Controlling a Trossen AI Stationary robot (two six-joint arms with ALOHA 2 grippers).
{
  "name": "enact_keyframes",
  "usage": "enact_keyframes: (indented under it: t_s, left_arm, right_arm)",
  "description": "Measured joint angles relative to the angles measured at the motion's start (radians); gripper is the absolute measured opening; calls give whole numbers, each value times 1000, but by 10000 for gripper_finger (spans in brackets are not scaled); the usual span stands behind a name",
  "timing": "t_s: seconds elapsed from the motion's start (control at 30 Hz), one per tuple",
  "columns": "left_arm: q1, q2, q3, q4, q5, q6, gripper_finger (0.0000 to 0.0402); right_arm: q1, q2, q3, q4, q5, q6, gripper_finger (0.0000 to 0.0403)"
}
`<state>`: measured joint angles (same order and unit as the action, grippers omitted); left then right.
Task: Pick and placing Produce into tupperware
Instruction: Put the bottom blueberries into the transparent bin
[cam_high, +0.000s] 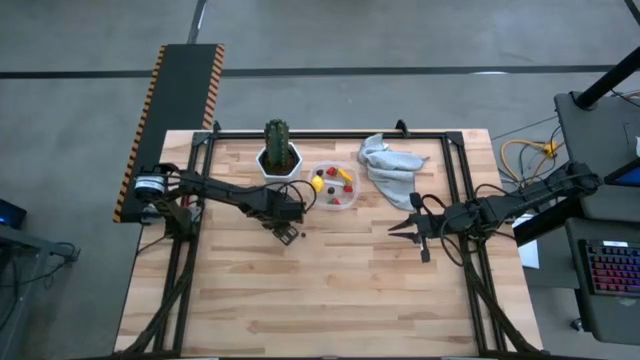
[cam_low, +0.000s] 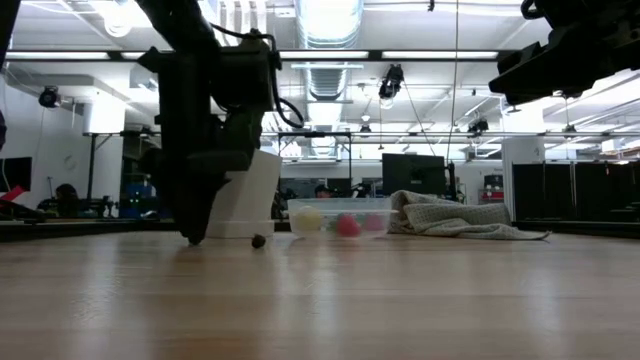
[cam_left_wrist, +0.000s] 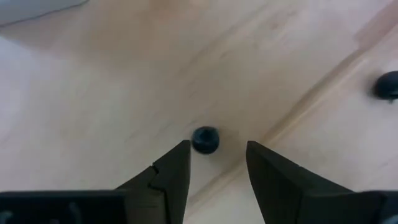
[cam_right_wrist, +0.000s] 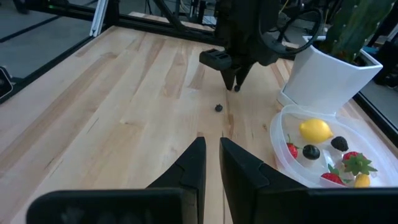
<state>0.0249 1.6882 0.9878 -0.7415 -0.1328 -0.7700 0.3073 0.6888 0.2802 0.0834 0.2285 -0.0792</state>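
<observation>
Produce is found in two places: most of it lies inside the tupperware (cam_high: 334, 187), and two dark berries are left on the bare wooden table (cam_high: 330, 290). In the right wrist view, a yellow lemon (cam_right_wrist: 315, 130), two dark round berries (cam_right_wrist: 311, 152) and red strawberry-like pieces (cam_right_wrist: 352, 162) are seen gathered in the clear container, which is set just beside the white cactus pot (cam_high: 280, 160). A green cactus (cam_high: 277, 136) is held upright in that pot. A crumpled grey cloth (cam_high: 388, 165) is spread on the table at the container's other side.

The left gripper (cam_high: 287, 236) is lowered to the tabletop in front of the pot and container. Its fingers (cam_left_wrist: 169, 177) are held apart, and one dark berry (cam_left_wrist: 205, 139) is seen on the wood just ahead of the gap between the fingertips, not gripped. A second dark berry (cam_left_wrist: 387, 86) is seen farther off at the edge of the left wrist view. In the low view a single berry (cam_low: 259, 240) is seen resting on the table next to the lowered gripper.

The right gripper (cam_high: 405, 228) is kept well apart from the container, raised above the table on the right side, with its fingers (cam_right_wrist: 191, 163) drawn nearly together around a narrow gap and nothing held between them.
</observation>
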Motion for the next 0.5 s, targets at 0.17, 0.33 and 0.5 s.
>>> enact_keyframes:
  t_s: [0.17, 0.33, 0.5]
  left_arm:
    - [11, 0, -4, 6, 4, 20, 141]
    - [27, 0, -14, 10, 5, 21, 141]
    - [33, 0, -18, 35, 11, 26, 141]
  right_arm:
    - [0, 0, 0, 0, 0, 0, 38]
    - [0, 0, 0, 0, 0, 0, 38]
    - [0, 0, 0, 0, 0, -1, 38]
